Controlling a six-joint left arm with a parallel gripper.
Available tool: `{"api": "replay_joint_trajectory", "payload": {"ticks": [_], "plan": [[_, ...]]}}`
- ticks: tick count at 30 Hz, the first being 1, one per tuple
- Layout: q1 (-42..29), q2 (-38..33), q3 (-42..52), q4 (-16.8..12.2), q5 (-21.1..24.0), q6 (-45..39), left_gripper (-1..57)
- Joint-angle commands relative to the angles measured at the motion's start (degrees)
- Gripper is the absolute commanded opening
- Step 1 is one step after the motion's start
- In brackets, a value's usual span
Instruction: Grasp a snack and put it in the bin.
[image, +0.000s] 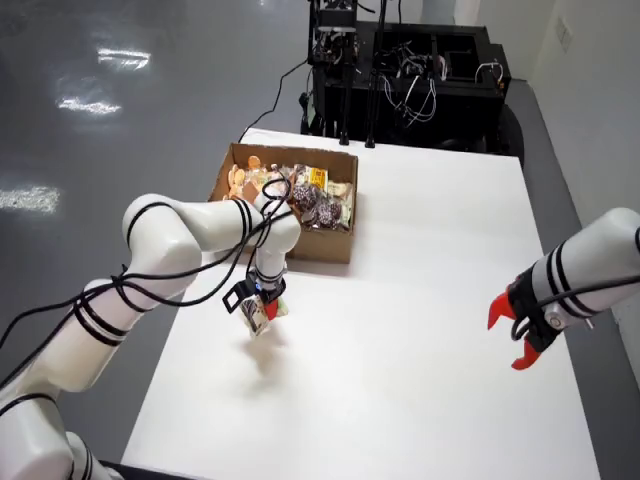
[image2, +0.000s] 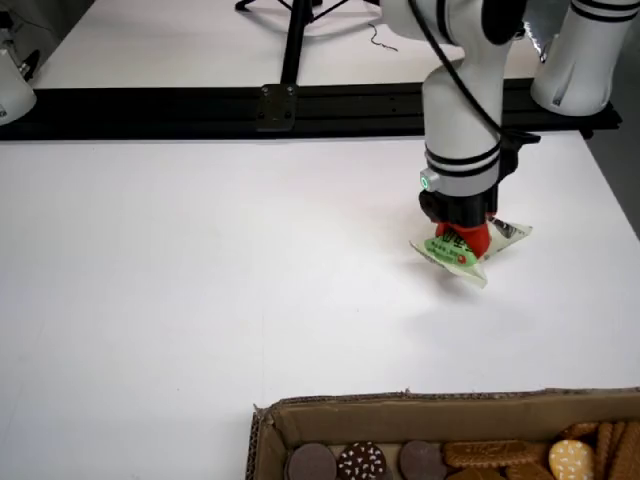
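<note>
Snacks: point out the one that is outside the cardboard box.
The green-and-white snack packet, clamped in the working gripper above the white table. Every other snack, including the round cookies, lies inside the cardboard box.

My arm (image: 190, 240) is glossy white tubing with thin black bands at the joints. Black cables loop along it, loose above the counter (image: 400, 330). My wrist ends in a black collar with a small green light, and my claw (image2: 462, 241) has red fingers.
</note>
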Motion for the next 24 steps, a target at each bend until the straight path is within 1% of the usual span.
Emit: {"api": "replay_joint_trajectory", "payload": {"ticks": [1,15,24], "plan": [[-0.1,-2.0,-1.0,2.0,1.0,0.0,-0.3],[-0.2,-9.1,-1.7,10.9,1.5,0.0,-0.4],[-0.2,-10.6,-2.5,15.4,-1.2,0.0,-0.4]]}}
